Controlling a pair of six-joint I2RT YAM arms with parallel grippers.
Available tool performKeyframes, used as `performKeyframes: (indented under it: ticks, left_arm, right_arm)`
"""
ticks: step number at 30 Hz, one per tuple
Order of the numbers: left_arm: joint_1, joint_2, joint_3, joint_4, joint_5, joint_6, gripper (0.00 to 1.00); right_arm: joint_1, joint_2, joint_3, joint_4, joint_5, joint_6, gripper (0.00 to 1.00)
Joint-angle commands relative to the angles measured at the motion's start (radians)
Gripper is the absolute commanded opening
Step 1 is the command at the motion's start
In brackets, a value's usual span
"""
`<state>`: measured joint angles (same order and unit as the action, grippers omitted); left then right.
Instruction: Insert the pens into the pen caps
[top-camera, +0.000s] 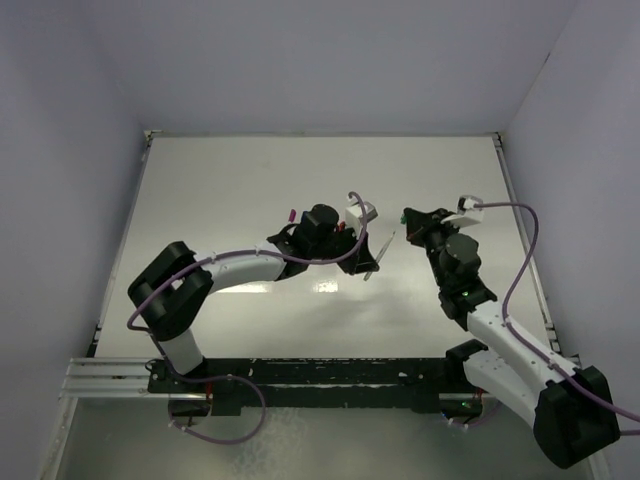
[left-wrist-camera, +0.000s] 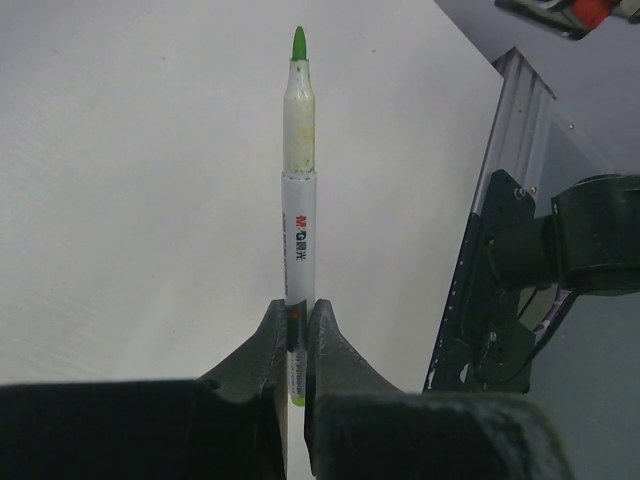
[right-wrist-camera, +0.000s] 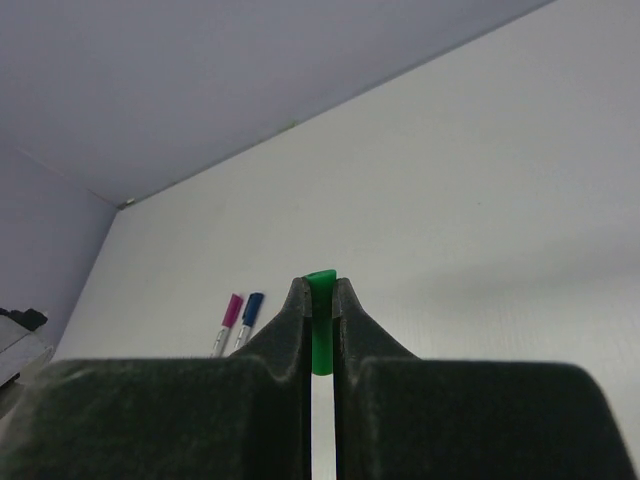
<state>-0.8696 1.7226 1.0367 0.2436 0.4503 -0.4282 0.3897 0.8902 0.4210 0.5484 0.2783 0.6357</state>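
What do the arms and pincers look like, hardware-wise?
Both alike: left arm and right arm have white links, bulky black joint housings and a purple cable looping along each. The left pincer and right pincer are matte black, two wedge fingers tapering to narrow tips. No markings visible.

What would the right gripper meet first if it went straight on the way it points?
Probably only bare table, though depth is unclear: the right gripper, jaws shut on the green cap, has nothing ahead. The two capped pens lie off left.
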Motion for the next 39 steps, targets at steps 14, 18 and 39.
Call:
performKeyframes:
  ticks: [14, 18, 39]
  left_arm:
    - [0.032, 0.027, 0.036, 0.134, 0.074, -0.104, 0.0]
    - [0.032, 0.034, 0.038, 0.14, 0.078, -0.109, 0.0]
    - [0.033, 0.028, 0.038, 0.147, 0.081, -0.104, 0.0]
  right_arm:
    - [-0.002, -0.015, -0.14, 0.385, -0.09, 0.119, 0.0]
    - [-0.002, 0.004, -0.15, 0.41, -0.095, 0.134, 0.0]
    - [-0.002, 0.047, -0.165, 0.462, -0.11, 0.13, 0.0]
